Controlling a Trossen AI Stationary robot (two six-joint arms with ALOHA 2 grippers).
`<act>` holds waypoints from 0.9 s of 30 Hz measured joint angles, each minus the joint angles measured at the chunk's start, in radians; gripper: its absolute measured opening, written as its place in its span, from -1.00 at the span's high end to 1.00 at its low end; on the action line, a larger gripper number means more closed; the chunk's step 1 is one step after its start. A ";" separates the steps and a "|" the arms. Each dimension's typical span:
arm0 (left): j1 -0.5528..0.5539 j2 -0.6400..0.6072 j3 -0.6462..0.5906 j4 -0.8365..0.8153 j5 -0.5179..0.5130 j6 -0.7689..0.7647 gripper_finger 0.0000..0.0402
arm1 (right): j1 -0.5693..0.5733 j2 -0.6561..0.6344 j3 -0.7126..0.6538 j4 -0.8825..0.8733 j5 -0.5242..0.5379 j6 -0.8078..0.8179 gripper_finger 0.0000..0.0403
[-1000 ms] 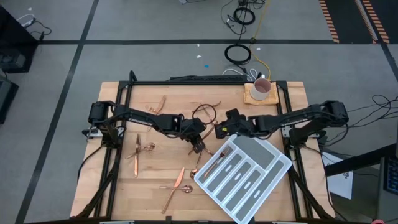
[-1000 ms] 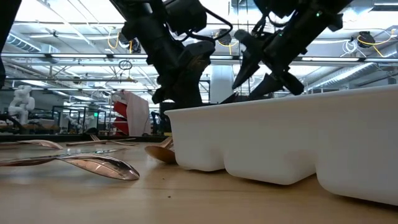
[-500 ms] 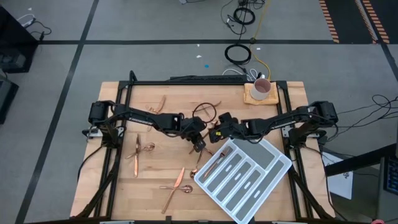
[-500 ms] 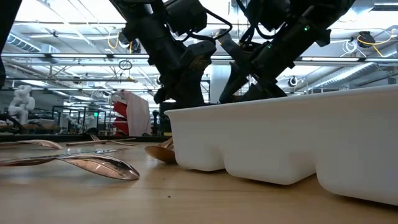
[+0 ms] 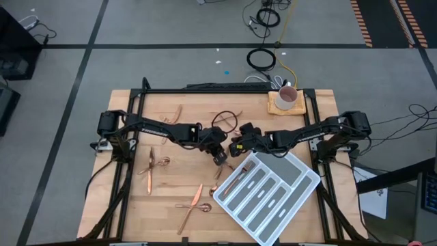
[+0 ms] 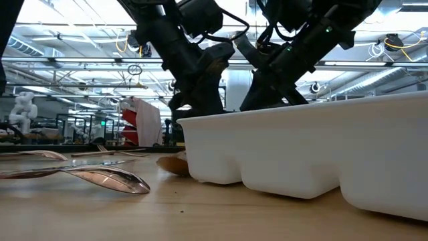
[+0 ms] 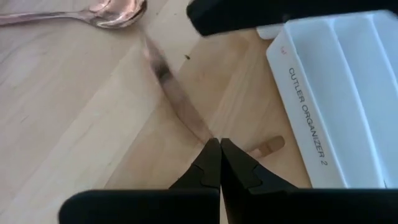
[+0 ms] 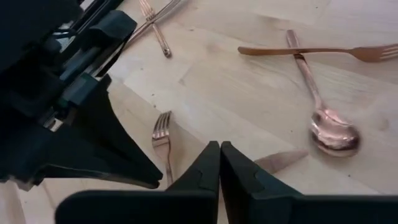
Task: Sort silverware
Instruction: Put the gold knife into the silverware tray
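Note:
My left gripper is shut on a copper fork just off the far left corner of the white divided tray. The fork reaches away from the fingers as a slim blurred strip in the left wrist view. My right gripper hangs close beside it, toward the table's right. It is shut, with nothing seen between its fingers. The fork's tines lie apart from the right fingers. More silverware lies loose on the wood: a spoon, a crossed pair and another pair. My left gripper pinches the fork's handle end between its two fingertips. The fingers slant down from the table's left and lie along the fork. The fork points away from them. Whether its tines rest on the wood, I cannot tell.
The tray lies askew at the near right, with a copper piece in its left compartment. A white mug stands on a wooden coaster at the far right. Loose pieces lie at the far left. A copper end lies beside the tray's corner.
My right gripper has moved toward the table's left and a little down, closing on my left gripper. Its fingers, which stood apart, have shut.

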 joint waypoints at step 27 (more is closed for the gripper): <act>0.084 0.000 0.000 -0.034 0.106 0.047 0.71 | -0.174 -0.001 0.056 -0.349 -0.323 0.173 -0.26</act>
